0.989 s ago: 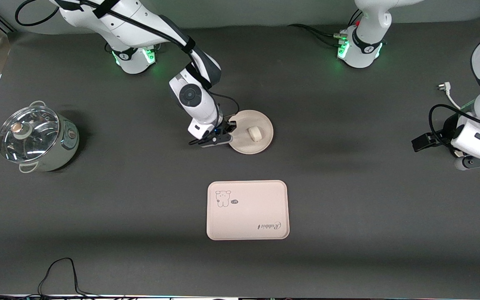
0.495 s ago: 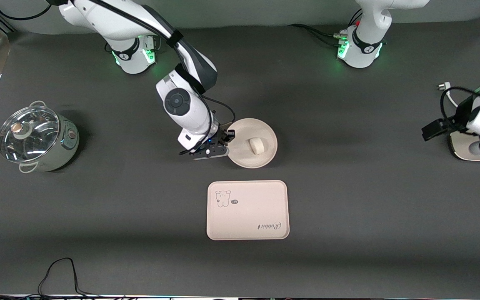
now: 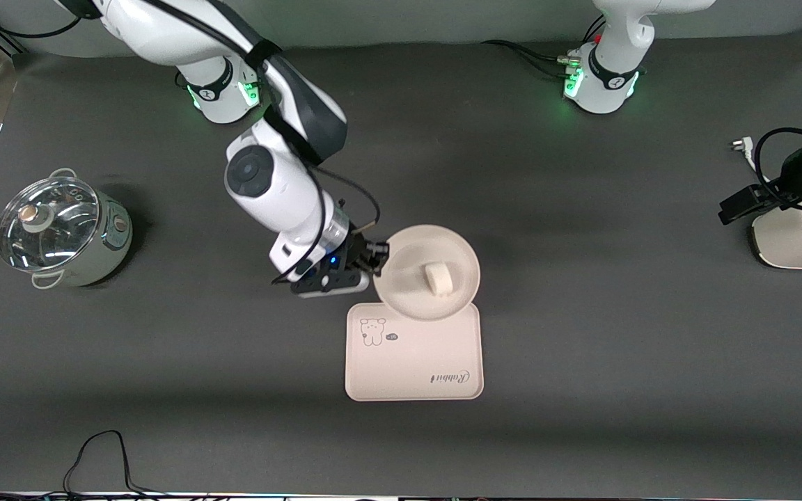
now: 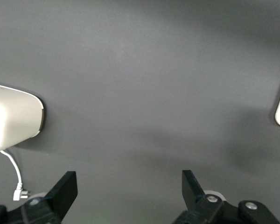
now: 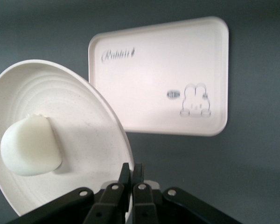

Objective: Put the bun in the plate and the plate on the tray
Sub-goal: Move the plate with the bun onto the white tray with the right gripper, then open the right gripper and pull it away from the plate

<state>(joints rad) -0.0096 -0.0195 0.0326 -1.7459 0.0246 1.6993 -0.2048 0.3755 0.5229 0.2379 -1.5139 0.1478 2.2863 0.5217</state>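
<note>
The table (image 3: 582, 334) fills the front view, dark and mostly bare. Low in the middle of the frame lies the tray (image 3: 413, 362), long axis running across the picture, its cartoon corner toward the right arm's end.

The plate (image 3: 429, 273) hangs in the air just above the tray's upper edge in the frame, overlapping that edge only, so most of the tray lies lower in the picture, nearer the front camera. That is the relation the coming move turns on: by my reading the plate must travel toward the front camera until it sits over the tray's middle, then come down.

The right gripper (image 3: 372, 264) sits at the plate's rim on the side toward the right arm's end, centre-left of the frame, fingers pinched thin on the rim. The right wrist view shows them clamped together on the plate's edge, the tray ahead of them.

The bun (image 3: 440, 277) rests in the plate, near its middle.

The left gripper (image 4: 129, 186) waits at the frame's right edge, jaws spread wide, holding nothing, well apart from the tray.
</note>
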